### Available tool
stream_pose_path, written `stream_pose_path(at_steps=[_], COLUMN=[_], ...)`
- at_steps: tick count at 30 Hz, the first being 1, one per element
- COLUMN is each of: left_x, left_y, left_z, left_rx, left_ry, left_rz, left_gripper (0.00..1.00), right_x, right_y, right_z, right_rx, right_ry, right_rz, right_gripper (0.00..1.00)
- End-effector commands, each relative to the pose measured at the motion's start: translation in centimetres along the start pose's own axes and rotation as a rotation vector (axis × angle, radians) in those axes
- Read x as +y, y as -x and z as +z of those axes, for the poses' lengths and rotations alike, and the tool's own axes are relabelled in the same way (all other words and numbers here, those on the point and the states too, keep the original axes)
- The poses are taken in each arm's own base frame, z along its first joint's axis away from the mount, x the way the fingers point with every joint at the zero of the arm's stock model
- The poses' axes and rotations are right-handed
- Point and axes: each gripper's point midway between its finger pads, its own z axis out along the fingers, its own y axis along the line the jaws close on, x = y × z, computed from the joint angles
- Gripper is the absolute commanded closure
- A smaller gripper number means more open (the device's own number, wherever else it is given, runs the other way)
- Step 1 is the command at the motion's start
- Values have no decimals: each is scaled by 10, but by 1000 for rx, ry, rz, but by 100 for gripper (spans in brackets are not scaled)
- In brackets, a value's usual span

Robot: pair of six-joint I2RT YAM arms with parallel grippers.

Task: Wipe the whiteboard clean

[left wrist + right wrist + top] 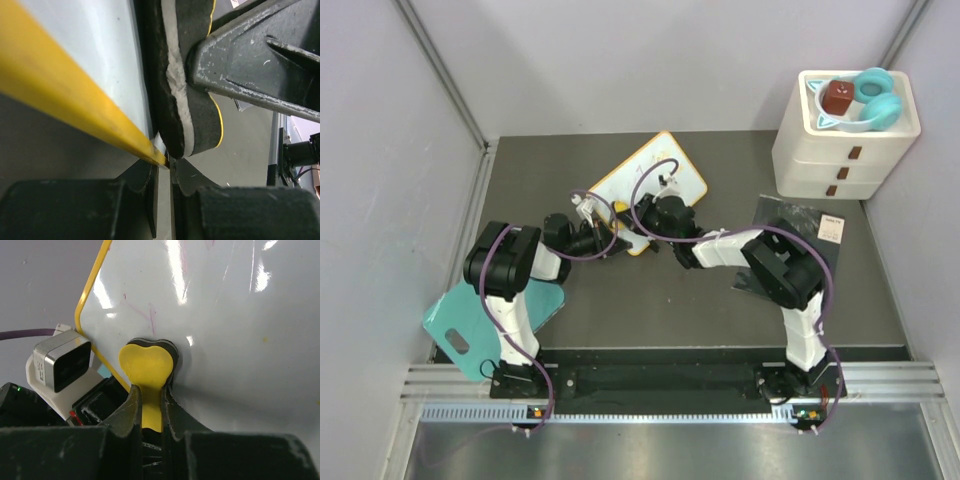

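The whiteboard [665, 165], white with a yellow frame, lies tilted on the dark mat at mid-back. My left gripper [620, 240] is shut on the board's near edge; in the left wrist view its jaws [164, 172] pinch the yellow frame [75, 105]. My right gripper [665, 213] is shut on a yellow-backed eraser [147, 367] and presses it on the board's face [235, 315] near that same corner. The eraser's black felt and white foam show in the left wrist view [187, 100]. Faint pink streaks [150, 315] lie on the board above the eraser.
A white drawer unit [840, 155] stands at back right, with teal headphones [875, 95] and a red-brown cube [836, 97] on top. A teal cutting board [460, 325] lies at near left. A dark sheet with a white label [828, 228] lies at right.
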Motion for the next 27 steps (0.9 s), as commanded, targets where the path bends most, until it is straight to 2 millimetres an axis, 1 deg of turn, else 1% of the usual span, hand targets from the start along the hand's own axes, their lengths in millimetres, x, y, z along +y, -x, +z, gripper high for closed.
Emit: stream_pose_path(at_steps=[1,2,3,4,5,6,7,8,9,11,13,16,17,18,20,21,23,24,26,27], left_x=[-29,-29,-29,-29,-30,-30,-30,-30,-30,-30,-31,-31,-31,-31,-31,-31,-31,-31,-31,-32], left_y=[-40,-41,-41,-41,-41,-41,-41,-41,-41,-41,-41,-41,-42,-42,-41,-41,-41,-41,-42,-42], left_z=[1,1,1,1,1,1,1,1,1,1,1,1,2,2,2,2,2,2,2,2], left_rx=[152,153,153,152,153,153,153,153,152,153,155,153,157,155,155,155,156,157,158,158], left_ry=[-152,-151,-151,-152,-153,-153,-153,-155,-154,-155,-159,-158,-160,-160,-162,-161,-162,-163,-162,-164], left_rz=[82,81,81,83,83,83,83,84,84,85,86,85,83,85,86,85,85,85,83,84], left_gripper=[100,100,100,100,100,100,100,100,100,100,100,100,100,100,100,100,100,100,100,100], right_x=[-106,-112,-113,-111,-115,-124,-123,-128,-140,-148,-159,-164,-165,-160,-158,-150,-146,-139,-131,-126], right_y=[-87,-77,-70,-58,-52,-42,-31,-25,-14,-4,8,25,27,36,41,48,54,60,65,64], right_z=[-38,-41,-43,-47,-51,-55,-57,-60,-65,-70,-73,-71,-69,-63,-59,-52,-46,-40,-34,-33], right_rx=[289,264,252,222,216,198,173,161,141,123,105,82,86,74,73,63,61,55,56,66], right_ry=[-350,-378,-392,-402,-423,-448,-449,-458,-488,-502,-519,-531,-533,-520,-518,-494,-480,-460,-435,-413], right_rz=[4,0,-4,-9,-8,1,9,14,35,49,60,40,21,10,-10,-19,-34,-38,-46,-42], right_gripper=[100,100,100,100,100,100,100,100,100,100,100,100,100,100,100,100,100,100,100,100])
